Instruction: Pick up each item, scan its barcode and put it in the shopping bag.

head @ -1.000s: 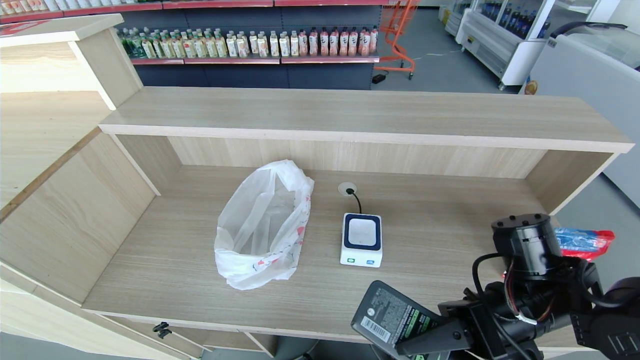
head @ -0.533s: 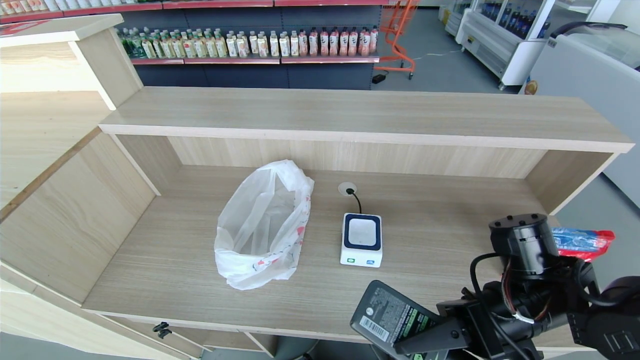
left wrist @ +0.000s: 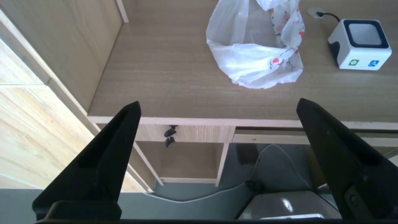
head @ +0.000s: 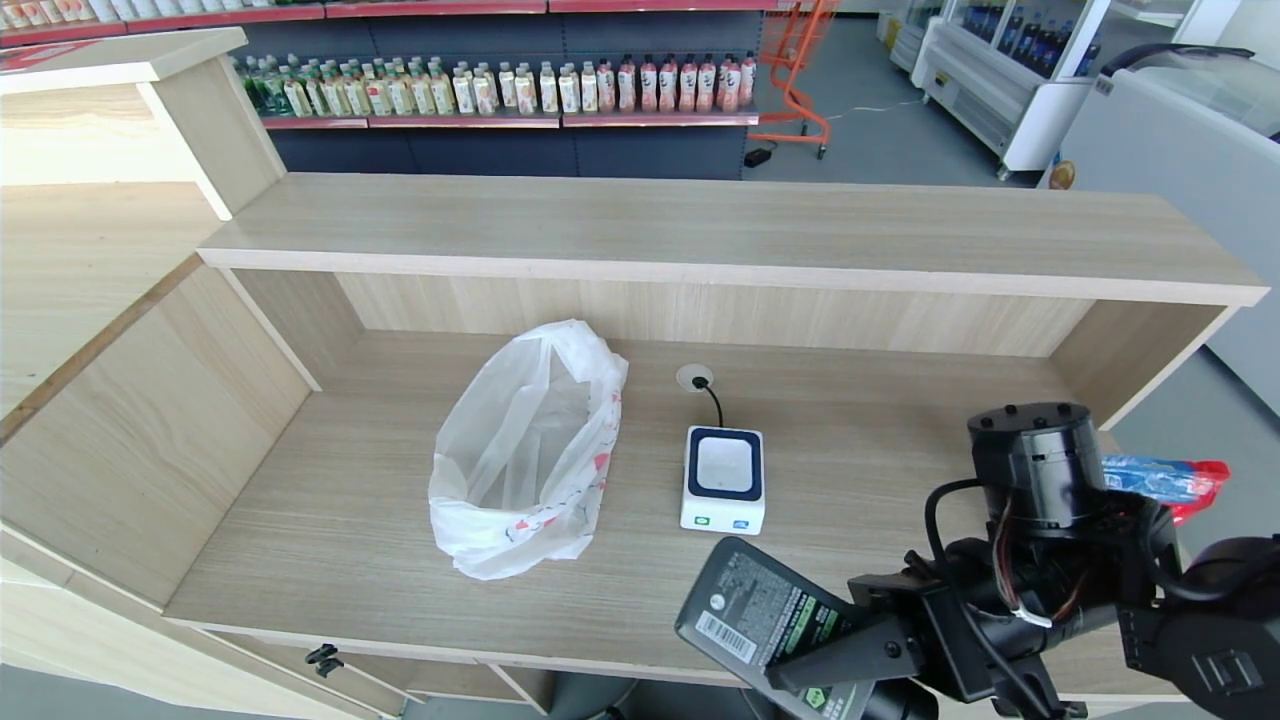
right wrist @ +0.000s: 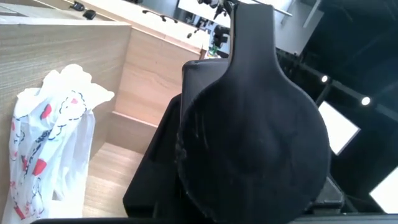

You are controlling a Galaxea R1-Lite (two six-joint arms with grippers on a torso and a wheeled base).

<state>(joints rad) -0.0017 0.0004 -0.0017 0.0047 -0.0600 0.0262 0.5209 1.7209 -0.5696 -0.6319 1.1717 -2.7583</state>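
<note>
This is a shop, with shelves of bottled drinks along the back wall and a light wooden worktop set low behind a raised counter ledge. On the worktop a thin white plastic shopping bag lies with its mouth open, and just beside it, on the robot's right, stands a small white barcode scanner with a dark-framed window facing up. The right end effector is pinching one end of a dark grey flat pack with rounded corners and a printed label. It holds the pack in the air over the near edge of the worktop, in front of the scanner and apart from it. The label side with the barcode looks upward, so I judge it must be turned down toward the window before it can be read. The pack looks light and rather stiff, because it stays flat though it is held by one end only. Its surface seems smooth and could slip, so a hold on the flat faces, away from the barcode, is the better place. The left end effector hangs with its fingers spread wide and holds nothing, in front of the worktop's near edge. A red and blue packet shows near the right end, partly hidden behind the arm.
</note>
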